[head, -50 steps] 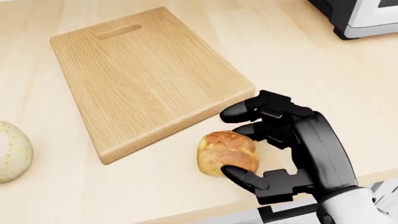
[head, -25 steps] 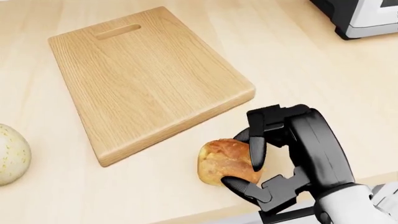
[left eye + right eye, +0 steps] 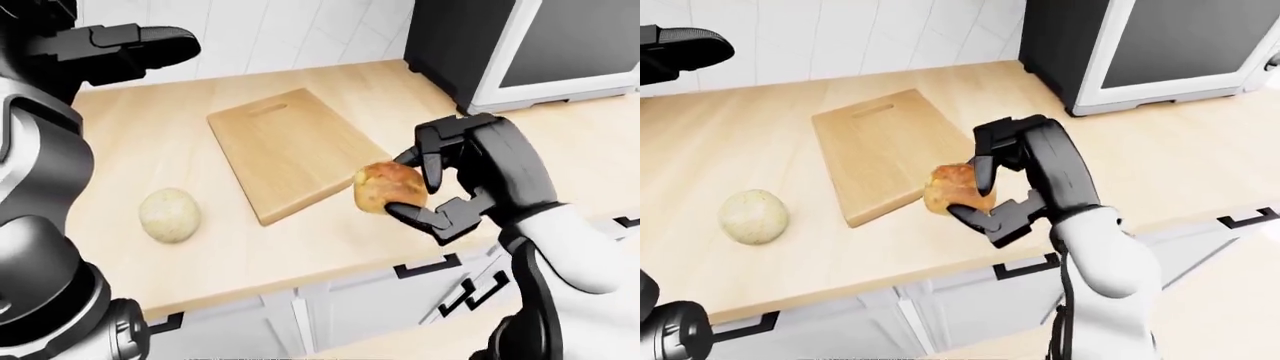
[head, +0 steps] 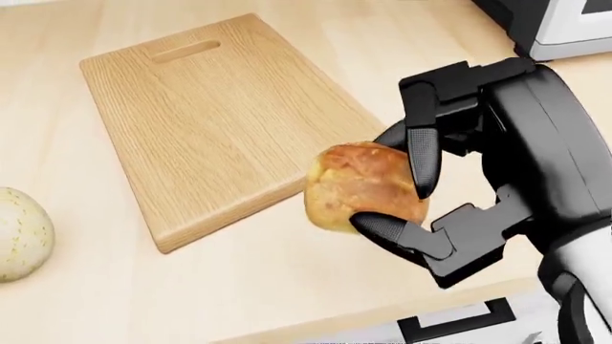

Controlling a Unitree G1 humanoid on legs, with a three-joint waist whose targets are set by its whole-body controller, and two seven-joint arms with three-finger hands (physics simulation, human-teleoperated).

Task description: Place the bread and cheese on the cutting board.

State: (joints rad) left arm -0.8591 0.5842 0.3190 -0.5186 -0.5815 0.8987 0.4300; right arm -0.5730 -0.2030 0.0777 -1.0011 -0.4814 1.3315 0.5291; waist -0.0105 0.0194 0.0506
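My right hand [image 4: 407,197] is shut on a golden-brown bread roll [image 4: 359,185] and holds it above the counter, just off the lower right edge of the wooden cutting board [image 4: 210,115]. The board lies flat and bare, its handle slot towards the top. A pale round cheese [image 4: 17,233] sits on the counter at the left of the head view, apart from the board; it also shows in the left-eye view [image 3: 168,215]. My left hand [image 3: 135,45] is raised high at the upper left, fingers stretched out, holding nothing.
A black and white oven-like appliance [image 3: 510,45] stands on the counter at the upper right. The light wooden counter [image 3: 300,240] ends at a near edge above white cabinet fronts [image 3: 380,300]. A white tiled wall [image 3: 840,37] runs behind.
My right hand closed round the bread roll and lifted it off the counter, up and slightly towards the board. The board and cheese have not moved.
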